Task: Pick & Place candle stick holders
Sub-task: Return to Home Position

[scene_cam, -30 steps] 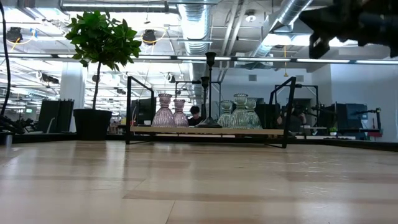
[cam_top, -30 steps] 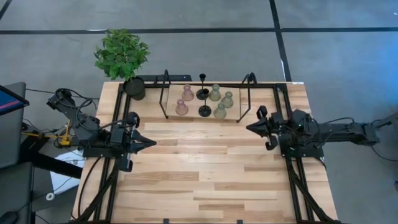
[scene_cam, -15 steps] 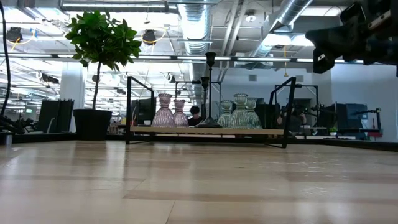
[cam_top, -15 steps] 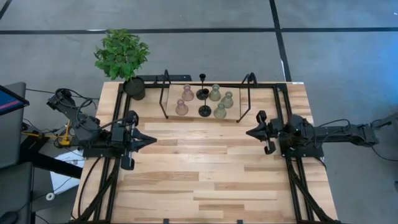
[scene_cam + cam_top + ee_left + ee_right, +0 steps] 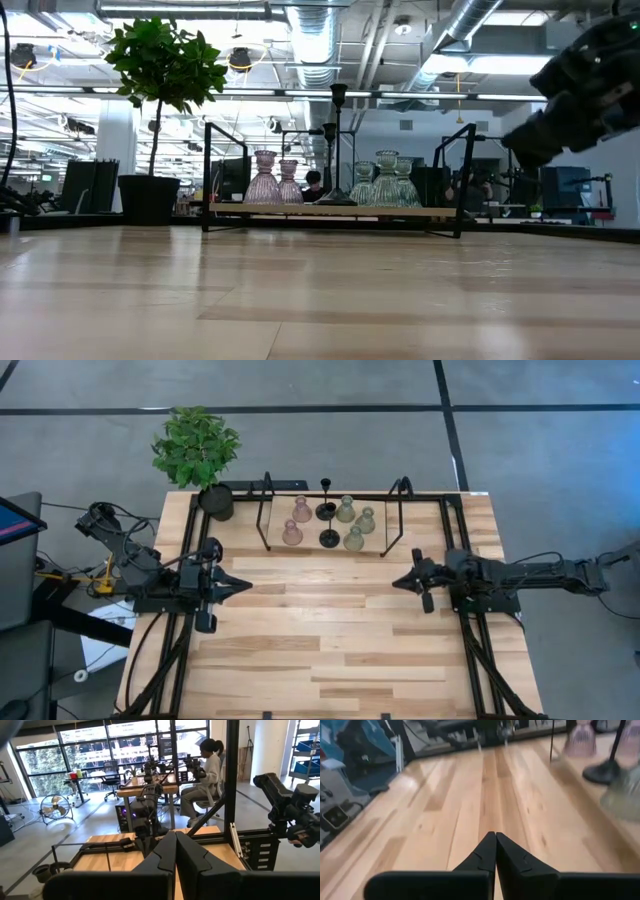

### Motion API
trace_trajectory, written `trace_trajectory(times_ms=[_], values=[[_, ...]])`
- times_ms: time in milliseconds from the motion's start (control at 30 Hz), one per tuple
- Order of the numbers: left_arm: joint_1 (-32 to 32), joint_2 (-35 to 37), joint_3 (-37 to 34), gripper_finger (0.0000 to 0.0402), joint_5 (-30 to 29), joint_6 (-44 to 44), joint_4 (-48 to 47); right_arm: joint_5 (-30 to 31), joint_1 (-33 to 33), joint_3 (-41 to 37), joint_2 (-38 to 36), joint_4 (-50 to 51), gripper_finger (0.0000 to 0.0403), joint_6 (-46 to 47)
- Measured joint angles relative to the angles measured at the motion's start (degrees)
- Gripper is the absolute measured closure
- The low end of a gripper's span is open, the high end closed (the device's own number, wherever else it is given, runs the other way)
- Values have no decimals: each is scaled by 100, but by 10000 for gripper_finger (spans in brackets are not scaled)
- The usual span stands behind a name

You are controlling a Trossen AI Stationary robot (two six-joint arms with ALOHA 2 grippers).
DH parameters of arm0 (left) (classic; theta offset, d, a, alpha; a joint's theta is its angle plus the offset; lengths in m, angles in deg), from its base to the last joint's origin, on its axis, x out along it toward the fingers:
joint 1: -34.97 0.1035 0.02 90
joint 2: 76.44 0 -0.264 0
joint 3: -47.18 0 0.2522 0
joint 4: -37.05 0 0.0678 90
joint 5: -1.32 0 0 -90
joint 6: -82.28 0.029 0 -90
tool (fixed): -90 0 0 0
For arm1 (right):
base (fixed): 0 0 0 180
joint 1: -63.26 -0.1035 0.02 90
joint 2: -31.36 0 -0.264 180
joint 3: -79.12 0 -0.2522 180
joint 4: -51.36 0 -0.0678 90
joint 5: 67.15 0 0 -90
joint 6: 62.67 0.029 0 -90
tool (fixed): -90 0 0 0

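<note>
The candle stick holders stand on a low wooden shelf (image 5: 330,550) at the table's far side: two pink glass ones (image 5: 301,509) (image 5: 291,533), three olive-green glass ones (image 5: 346,510) (image 5: 366,520) (image 5: 354,539), and two black thin-stemmed ones (image 5: 326,510) (image 5: 329,538). They also show in the low view (image 5: 265,178) (image 5: 386,178). My left gripper (image 5: 247,586) is shut and empty over the table's left part. My right gripper (image 5: 396,582) is shut and empty at the right, near the shelf's right end; its wrist view (image 5: 495,837) looks down at the table.
A black pot with a green plant (image 5: 196,450) stands at the far left corner. Two tall black wire frames (image 5: 265,510) (image 5: 400,515) stand at the shelf's ends. Bare wood lies between the two grippers and toward the near edge. A person (image 5: 207,772) sits at a desk beyond the table.
My right gripper has moved down and a little toward the table's near edge and left, and has tipped forward toward the table. Its fingers have stayed shut. The holders have not moved.
</note>
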State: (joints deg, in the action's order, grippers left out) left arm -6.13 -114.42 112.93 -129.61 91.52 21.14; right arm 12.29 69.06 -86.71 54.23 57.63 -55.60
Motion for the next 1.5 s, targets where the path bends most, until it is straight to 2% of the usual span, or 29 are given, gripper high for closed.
trace_trajectory(times_ms=[200,467,1000,1233,1367,1500], values=[[-4,1,0,397,0,239,-49,9,0,0,4,506,403,465],[-4,16,0,397,2,256,-57,11,0,-2,-13,38,403,495],[0,14,0,397,-238,238,-44,7,-15,-7,50,515,403,-423],[0,14,0,397,-237,236,-42,51,-14,-8,46,517,403,-265],[0,14,0,397,-236,236,-42,267,-13,-9,46,556,403,-11],[0,14,0,397,-236,248,-42,674,7,-9,46,626,403,-186]])
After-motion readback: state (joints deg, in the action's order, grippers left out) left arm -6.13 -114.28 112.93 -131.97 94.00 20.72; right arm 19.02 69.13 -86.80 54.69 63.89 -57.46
